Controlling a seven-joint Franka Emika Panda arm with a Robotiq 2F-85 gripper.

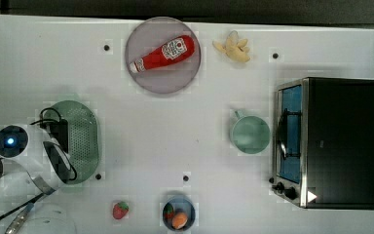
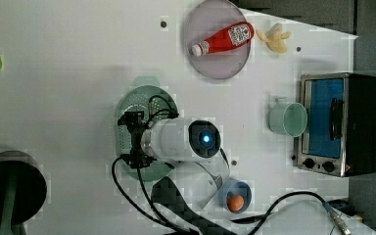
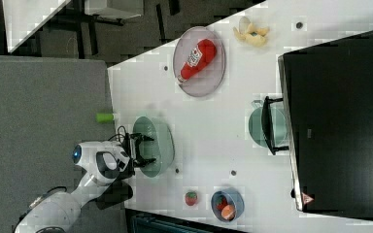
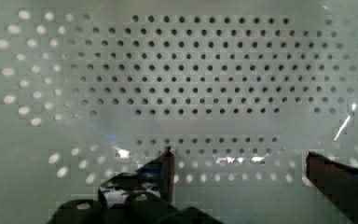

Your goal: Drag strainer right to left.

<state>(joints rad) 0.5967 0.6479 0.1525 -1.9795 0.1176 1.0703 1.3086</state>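
We have the gripper (image 4: 240,163) with jaws spread wide, poised inside the strainer (image 1: 84,139), which sits near the table's (image 1: 175,126) left edge in the top view. Nothing is pinched. If we close short of the wall or push too shallow, the light strainer could tip, slip free, or slide off that near edge.

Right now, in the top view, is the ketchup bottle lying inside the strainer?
No, the ketchup bottle lies on the grey plate, far from the strainer at the top view's left.
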